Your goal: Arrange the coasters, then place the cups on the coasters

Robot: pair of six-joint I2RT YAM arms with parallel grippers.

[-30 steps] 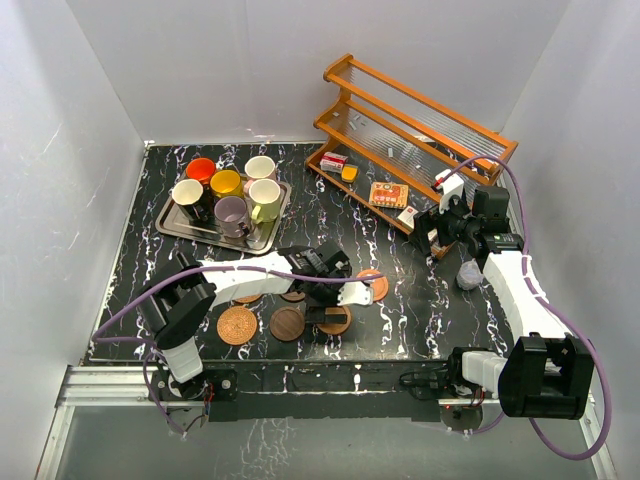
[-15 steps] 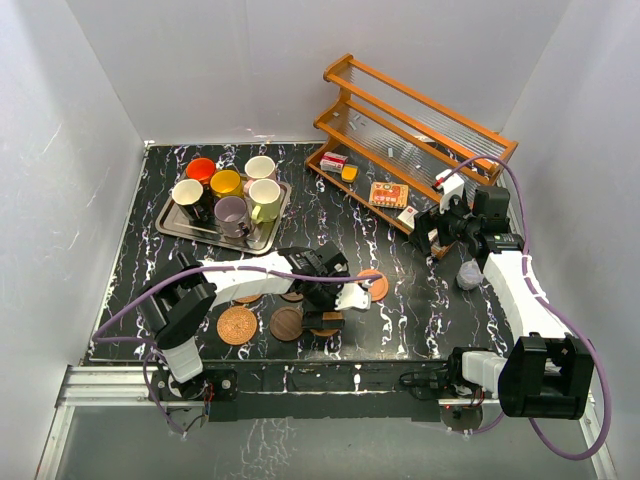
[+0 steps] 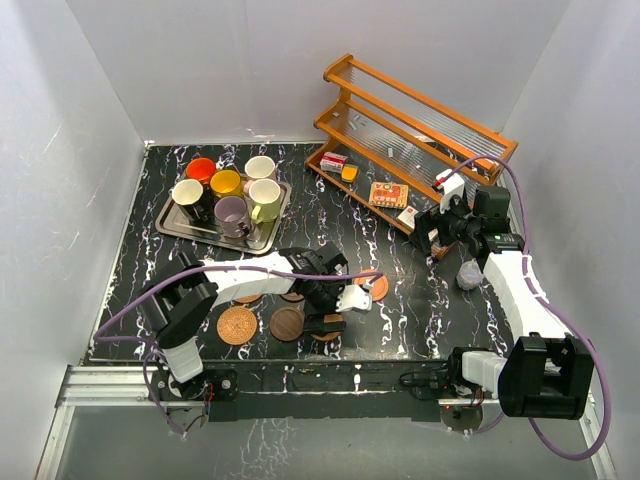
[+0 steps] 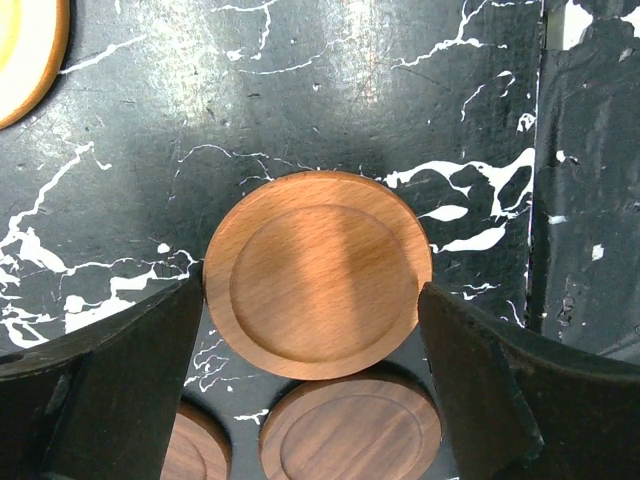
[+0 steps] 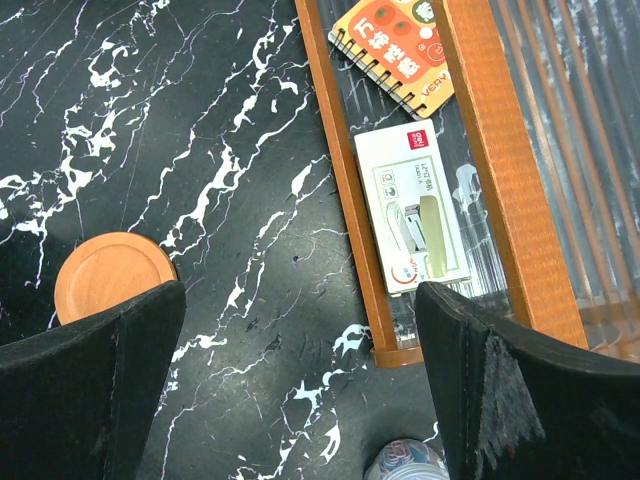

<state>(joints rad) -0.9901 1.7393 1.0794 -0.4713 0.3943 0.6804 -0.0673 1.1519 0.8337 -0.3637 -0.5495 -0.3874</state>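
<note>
An orange-brown coaster sits between my left gripper's fingers, which touch its two edges. It hangs just above the table and overlaps a dark brown coaster. From above, that gripper is near the front edge, beside a dark brown coaster and a woven tan coaster. Another orange-brown coaster lies to the right. The orange, yellow, cream-pink, yellow-green, lilac and black cups stand on the tray. My right gripper is open and empty by the shelf.
A wooden shelf at the back right holds a notebook and small boxes. A small grey cup stands near the right arm. The black front rail runs close to the left gripper.
My left gripper has shifted slightly toward the front edge, and the orange-brown coaster has moved with it. The right arm has not moved.
</note>
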